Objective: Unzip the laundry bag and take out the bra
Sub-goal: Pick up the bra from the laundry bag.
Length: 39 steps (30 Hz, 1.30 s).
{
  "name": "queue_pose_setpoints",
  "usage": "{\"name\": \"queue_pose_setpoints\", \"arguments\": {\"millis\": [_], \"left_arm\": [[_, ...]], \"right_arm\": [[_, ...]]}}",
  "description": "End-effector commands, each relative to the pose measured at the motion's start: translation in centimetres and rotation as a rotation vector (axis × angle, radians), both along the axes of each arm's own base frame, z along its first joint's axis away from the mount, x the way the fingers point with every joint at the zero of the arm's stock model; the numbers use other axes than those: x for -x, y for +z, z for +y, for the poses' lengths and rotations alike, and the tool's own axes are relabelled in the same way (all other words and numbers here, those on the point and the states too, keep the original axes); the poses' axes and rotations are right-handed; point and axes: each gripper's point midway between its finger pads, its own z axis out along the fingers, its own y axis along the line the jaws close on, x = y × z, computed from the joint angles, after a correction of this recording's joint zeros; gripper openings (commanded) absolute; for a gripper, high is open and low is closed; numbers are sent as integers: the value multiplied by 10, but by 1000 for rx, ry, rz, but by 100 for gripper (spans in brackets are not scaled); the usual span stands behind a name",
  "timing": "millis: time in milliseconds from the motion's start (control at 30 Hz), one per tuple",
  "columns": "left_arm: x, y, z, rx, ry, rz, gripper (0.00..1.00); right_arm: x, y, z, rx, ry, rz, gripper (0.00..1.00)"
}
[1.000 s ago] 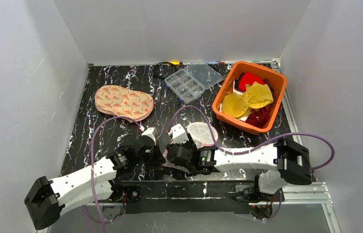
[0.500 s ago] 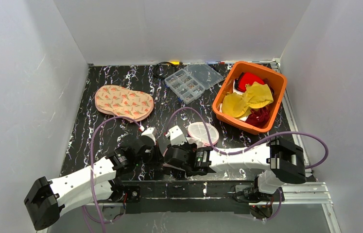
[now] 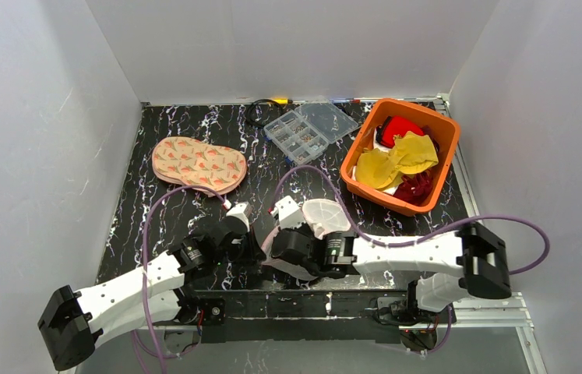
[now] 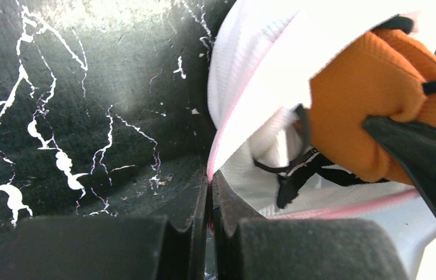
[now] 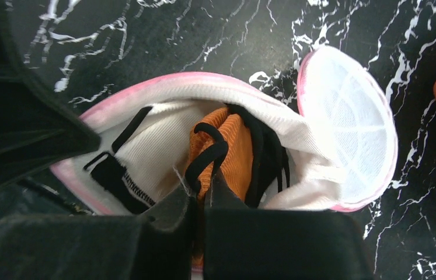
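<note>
Arm (image 3: 412,251) over laundry bag (image 3: 326,214), bin (image 3: 393,201), perhaps mat (image 3: 199,164)

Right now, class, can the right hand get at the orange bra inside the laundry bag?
Yes, it seems so: the laundry bag is unzipped, its lid flapped aside, the left hand pinches the pink rim, and the right hand is shut on the orange bra.

No lettering, label, brand, number or sign is legible in any view. The pink patterned pad (image 3: 199,164) on the surface (image 3: 135,210) bears only a repeated orange motif, too small to read as text.
</note>
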Motion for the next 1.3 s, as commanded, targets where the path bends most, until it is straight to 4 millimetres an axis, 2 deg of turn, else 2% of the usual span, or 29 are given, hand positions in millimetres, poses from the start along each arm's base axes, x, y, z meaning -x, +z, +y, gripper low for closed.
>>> {"name": "queue_pose_setpoints", "arguments": {"millis": [0, 133, 367, 433, 500, 600, 667, 800, 867, 1067, 1267], "left_arm": [[-9, 24, -4, -2, -11, -42, 0], [-16, 39, -10, -2, -23, -71, 0], [-27, 56, -28, 29, -43, -91, 0], [-28, 58, -31, 30, -52, -90, 0], [-28, 57, -32, 23, -55, -85, 0], [-27, 53, -30, 17, -47, -77, 0], [-25, 52, -29, 23, -47, -73, 0], [-24, 51, -24, 15, -37, -75, 0], [-24, 52, -22, 15, -29, -80, 0], [-26, 53, -21, 17, -9, -78, 0], [-28, 58, -20, 13, -2, -89, 0]], "right_arm": [[6, 54, 11, -94, 118, -20, 1], [17, 70, 17, -120, 237, -15, 1], [41, 64, 35, -198, 388, 57, 1], [39, 70, 38, -240, 376, 43, 1], [35, 90, 40, -330, 352, 8, 1], [30, 134, 42, -528, 338, -77, 1], [26, 145, 40, -569, 325, -113, 1], [21, 155, 37, -579, 310, -144, 1], [20, 163, 33, -598, 303, -159, 1], [16, 210, 11, -648, 282, -225, 1], [0, 260, -39, -568, 202, -347, 1]]}}
